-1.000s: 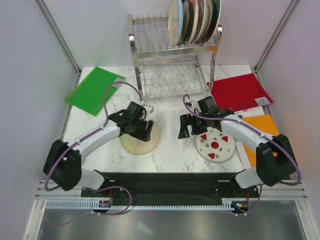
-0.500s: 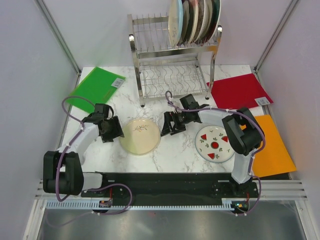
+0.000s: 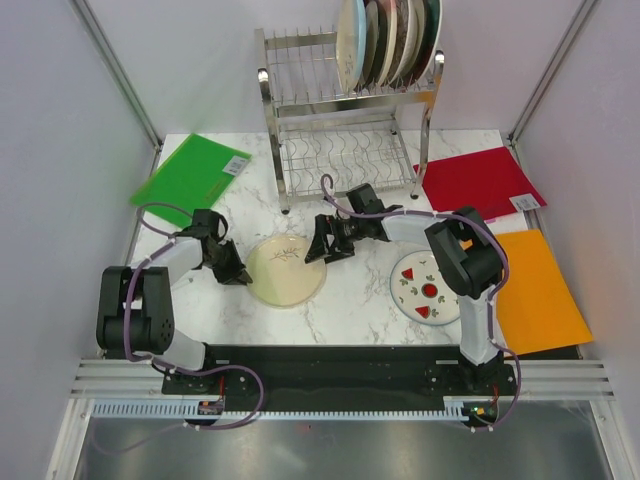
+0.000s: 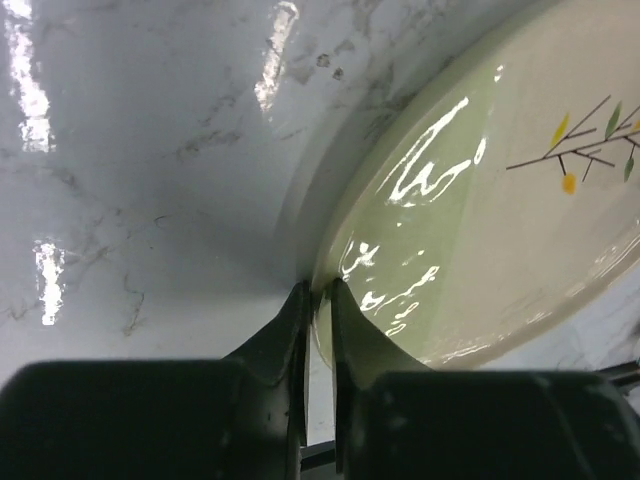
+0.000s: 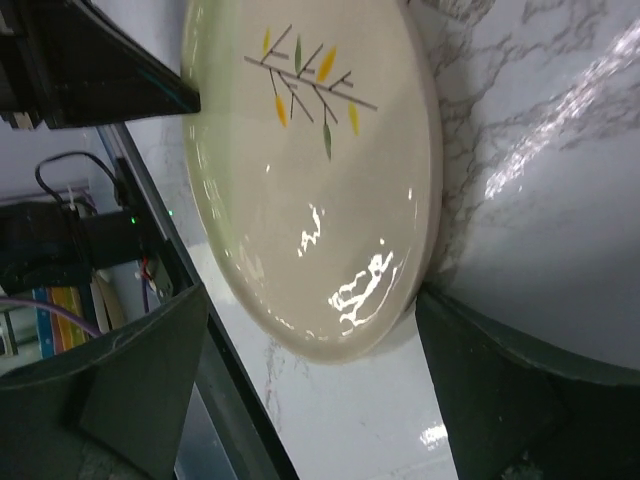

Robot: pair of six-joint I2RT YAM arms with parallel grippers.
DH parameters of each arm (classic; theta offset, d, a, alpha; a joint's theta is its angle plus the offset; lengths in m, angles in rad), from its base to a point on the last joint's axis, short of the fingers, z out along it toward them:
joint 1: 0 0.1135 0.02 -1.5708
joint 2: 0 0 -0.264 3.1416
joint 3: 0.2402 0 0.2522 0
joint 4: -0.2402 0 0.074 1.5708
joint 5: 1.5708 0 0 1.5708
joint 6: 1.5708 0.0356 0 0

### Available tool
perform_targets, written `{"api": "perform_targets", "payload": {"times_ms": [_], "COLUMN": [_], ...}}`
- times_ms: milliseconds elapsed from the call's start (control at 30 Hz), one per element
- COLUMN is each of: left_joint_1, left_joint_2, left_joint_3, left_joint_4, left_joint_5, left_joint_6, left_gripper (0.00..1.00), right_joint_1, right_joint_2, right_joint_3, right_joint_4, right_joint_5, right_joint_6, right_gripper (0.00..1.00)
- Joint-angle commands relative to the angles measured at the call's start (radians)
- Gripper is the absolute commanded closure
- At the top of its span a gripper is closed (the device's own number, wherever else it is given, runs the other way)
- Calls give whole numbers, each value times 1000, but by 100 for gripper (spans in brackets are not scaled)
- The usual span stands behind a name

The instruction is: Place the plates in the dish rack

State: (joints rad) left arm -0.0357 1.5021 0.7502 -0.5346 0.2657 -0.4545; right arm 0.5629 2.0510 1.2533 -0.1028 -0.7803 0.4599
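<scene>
One glossy cream plate (image 3: 285, 270), leaf-sprig motif.

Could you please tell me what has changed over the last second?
The left end effector swung off the leaf-sprig plate to its left side and closed beside its rim. The right end effector moved left from the watermelon plate, jaws open at the leaf-sprig plate's right edge. The leaf-sprig plate slid slightly right; the watermelon plate, the dish rack and its racked plates stayed put.
</scene>
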Motion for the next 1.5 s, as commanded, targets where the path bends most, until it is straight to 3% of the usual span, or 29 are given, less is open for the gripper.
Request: {"api": "perform_targets", "payload": {"times_ms": [0,33,433,767,933,1033,1133,1167,1200,1267,1400,1467], "left_joint_1": [-7,-7,-9,-10,-12,-13,-12,-12,-12,-10,5,14], "left_joint_2": [63,64,92,41,30,24,11,-5,-19,-70,-215,-299], "left_joint_3": [-38,-44,-20,-57,-55,-43,-22,-14,-6,18,70,67], "left_joint_4": [110,120,156,159,160,160,157,154,150,128,97,137], "left_joint_5": [86,92,147,150,158,150,135,124,115,72,-46,-115], "left_joint_6": [0,7,20,11,27,30,43,62,77,127,181,178], "left_gripper": [93,98,98,98,98,98,91,85,73,56,50,47], "right_joint_1": [32,37,51,51,58,61,57,49,43,17,-44,-80], "right_joint_2": [93,113,170,127,123,97,35,14,-36,-124,-254,-320], "right_joint_3": [-18,-17,-60,-135,-126,-115,-89,-77,-68,-34,130,205], "right_joint_4": [38,47,278,405,451,454,398,321,281,119,-266,-444], "right_joint_5": [-8,-19,-201,-155,-152,-146,-148,-146,-146,-148,-134,-108], "right_joint_6": [23,25,149,210,247,249,186,156,81,-14,-348,-417], "right_gripper": [9,10,21,35,49,66,85,95,100,100,100,100]}}
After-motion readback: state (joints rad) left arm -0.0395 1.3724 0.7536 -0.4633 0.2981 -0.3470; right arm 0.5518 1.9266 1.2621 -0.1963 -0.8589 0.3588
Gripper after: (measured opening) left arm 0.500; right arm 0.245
